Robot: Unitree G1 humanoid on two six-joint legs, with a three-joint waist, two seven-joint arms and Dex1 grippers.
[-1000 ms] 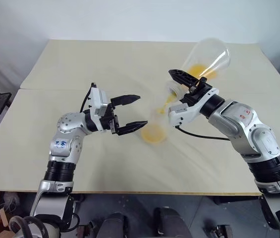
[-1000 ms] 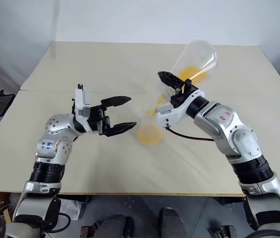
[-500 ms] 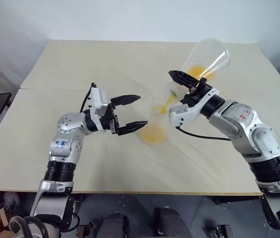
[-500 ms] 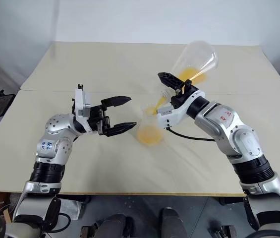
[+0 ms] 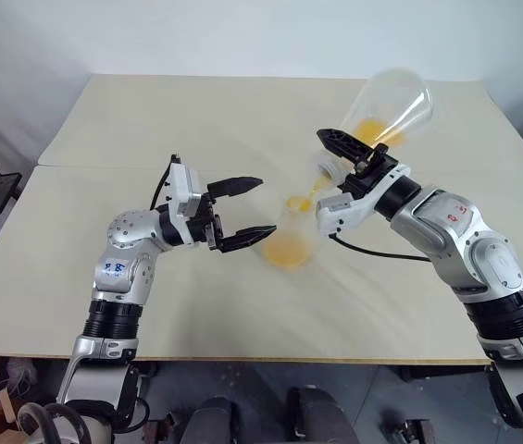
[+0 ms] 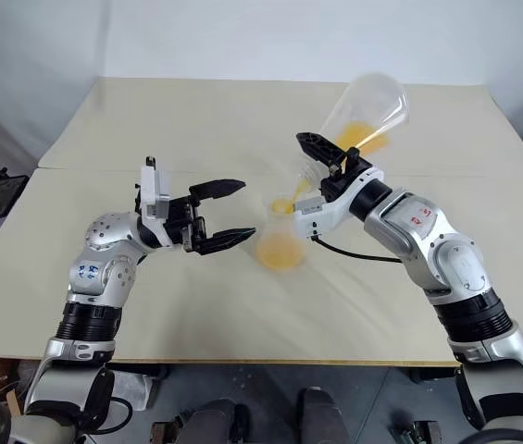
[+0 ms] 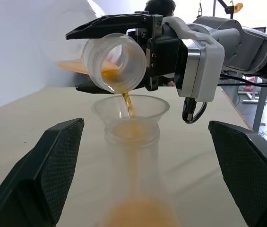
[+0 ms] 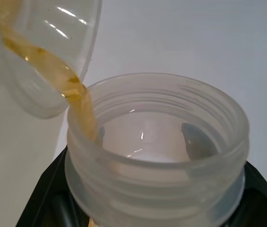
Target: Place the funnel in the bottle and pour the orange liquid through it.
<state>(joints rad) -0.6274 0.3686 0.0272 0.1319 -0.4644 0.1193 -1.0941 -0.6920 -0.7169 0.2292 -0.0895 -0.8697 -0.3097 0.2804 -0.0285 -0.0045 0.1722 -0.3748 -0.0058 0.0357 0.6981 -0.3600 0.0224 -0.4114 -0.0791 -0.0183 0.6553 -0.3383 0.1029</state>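
While the tilted flask drains, findings stand as follows.

Funnel: the small near-transparent plastic cone funnel [image 7: 129, 109] sits upright in the neck of the clear flask-shaped plastic bottle [image 5: 286, 242], its rim flaring just wider than that neck.

Orange liquid: a thin translucent yellow-orange stream [image 7: 128, 103] falls from the mouth of the broad-based clear flask [image 5: 383, 109] into the funnel; a bright pool lies in the bottle's base, and a remainder lies in the tilted flask's body.

Bottle: it stands on the beige table [image 5: 104, 120], near the middle, between the two grippers.

Pouring flask: it is tipped mouth-down toward the funnel, base raised and away, its threaded neck directly above the funnel rim and apart from it.

Right gripper [image 7: 119, 54]: its black fingers are clamped on the pouring flask's neck, one on either side.

Left gripper [image 5: 247, 212]: its fingers are spread wide and point at the bottle, near it but not touching.

Table: it is covered with a pale, slightly creased sheet.
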